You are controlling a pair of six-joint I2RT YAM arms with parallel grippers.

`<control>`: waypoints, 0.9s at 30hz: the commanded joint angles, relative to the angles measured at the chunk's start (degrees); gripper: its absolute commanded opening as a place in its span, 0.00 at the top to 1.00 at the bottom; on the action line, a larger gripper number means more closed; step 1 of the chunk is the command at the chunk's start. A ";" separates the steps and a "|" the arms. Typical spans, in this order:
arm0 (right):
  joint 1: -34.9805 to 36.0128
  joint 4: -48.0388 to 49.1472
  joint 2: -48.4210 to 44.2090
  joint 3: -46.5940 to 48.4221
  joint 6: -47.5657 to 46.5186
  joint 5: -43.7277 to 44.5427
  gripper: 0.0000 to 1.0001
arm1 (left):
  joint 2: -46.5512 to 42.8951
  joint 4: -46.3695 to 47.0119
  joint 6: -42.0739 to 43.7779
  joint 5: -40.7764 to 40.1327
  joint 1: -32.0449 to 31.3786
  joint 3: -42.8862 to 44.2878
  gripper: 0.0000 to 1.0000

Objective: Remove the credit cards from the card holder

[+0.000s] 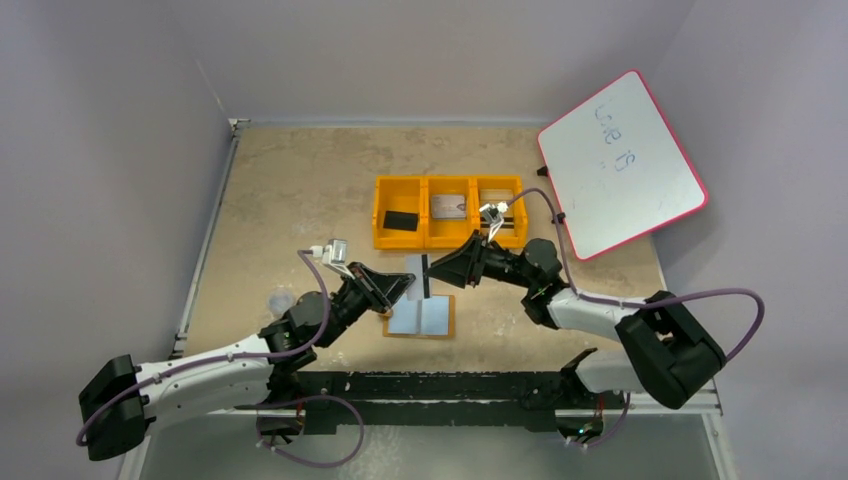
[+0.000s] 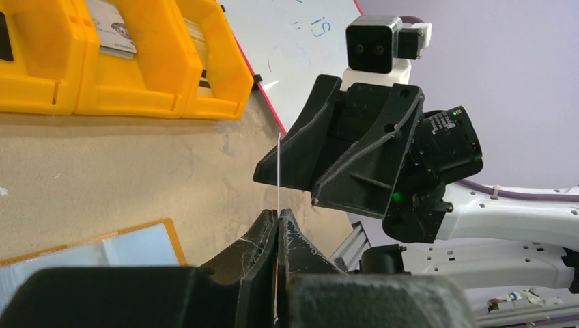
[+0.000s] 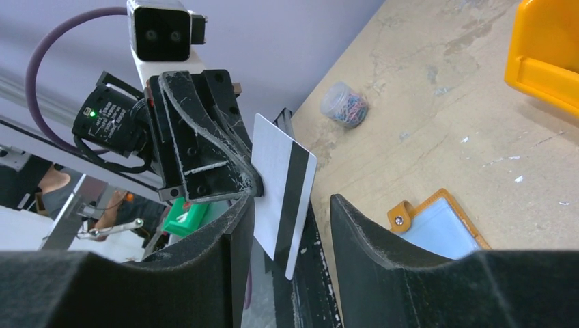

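Card [image 3: 283, 195], thin pale plastic, black-striped, pinched in left hand [image 2: 277, 219].

Both arms reach inward, tips meeting at centre of top view. Left pincer [image 1: 406, 287] clamped tight on a credit card [image 1: 417, 276]. Right pincer [image 1: 433, 271] has jaws apart, straddling that card.

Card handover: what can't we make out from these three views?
Right gripper contact with the credit card: right wrist view, its near finger overlaps the card; touching or not, unclear.
Card holder pockets: too small in top view; wrist views show only part, behind the gripper bodies.
Card's other face: left wrist view shows it edge-on in the shut left gripper.
Orange tray, right compartment: top view, right wrist camera covers it.
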 commanded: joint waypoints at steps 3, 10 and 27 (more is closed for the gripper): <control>-0.49 7.44 1.22 1.53 2.36 -3.97 0.57 | -1.30 4.95 1.19 1.09 -0.05 -0.63 1.00; -0.46 9.44 2.14 1.78 3.39 -6.26 0.62 | -1.51 7.56 1.08 1.62 -0.06 -1.74 1.00; -0.46 9.10 2.85 3.76 4.72 -8.98 0.76 | 0.49 13.22 0.51 3.01 -0.05 -3.19 1.00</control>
